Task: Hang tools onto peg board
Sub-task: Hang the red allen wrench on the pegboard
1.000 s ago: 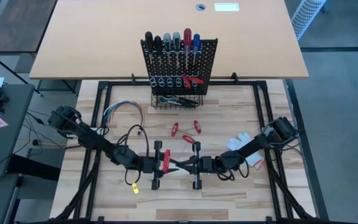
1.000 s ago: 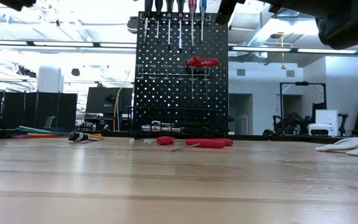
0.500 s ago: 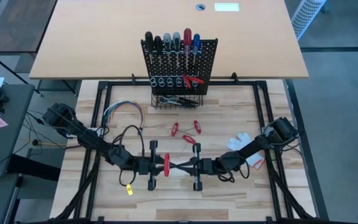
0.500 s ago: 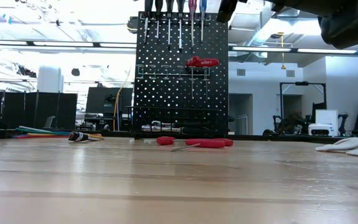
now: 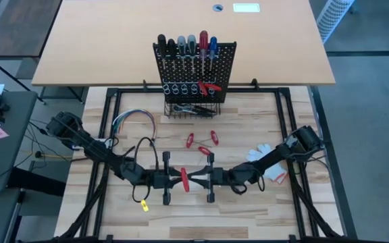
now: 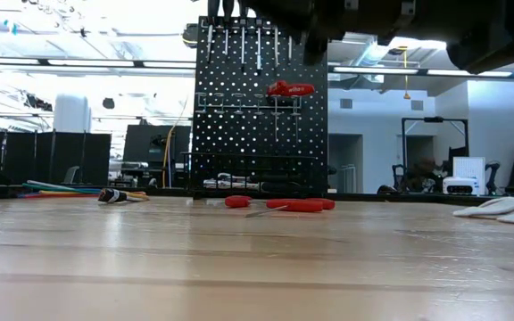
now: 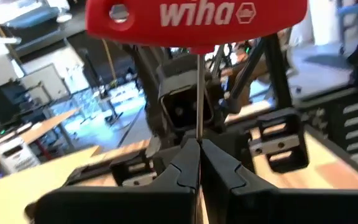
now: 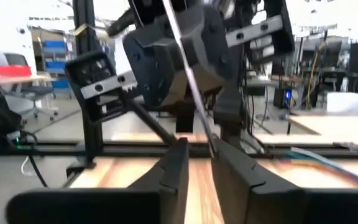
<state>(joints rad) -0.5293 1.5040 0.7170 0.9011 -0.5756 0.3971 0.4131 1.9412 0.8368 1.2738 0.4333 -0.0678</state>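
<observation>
Our left gripper (image 5: pixel 174 179) is clenched on the thin steel shaft of a red T-handle driver (image 5: pixel 184 179), the pinch plain in the left wrist view, where the fingers (image 7: pixel 182 168) meet on the shaft below the Wiha handle (image 7: pixel 196 18). Facing it from 3 o'clock, our right gripper (image 5: pixel 201 179) has its fingers (image 8: pixel 173 165) parted a little about the shaft's far end; we cannot tell whether they touch it.

We judge this a mid-air handover of the driver, right to left, at the 6 o'clock side of the table (image 5: pixel 248 202). Next, we think, the right gripper must close on the driver again, and the left must let it go.

Counted from above:
- Six screwdrivers (image 5: pixel 188 46) stand in the board's top row
- Two red tools hang lower
- Dark tools (image 5: pixel 189 108) lie in the basket, number unclear
- Three red T-handle tools (image 5: pixel 202 143) lie on the wood at centre
- One wire bundle (image 5: pixel 132 121) at 10 o'clock
- One white glove (image 5: pixel 261 154) at 3 o'clock
</observation>
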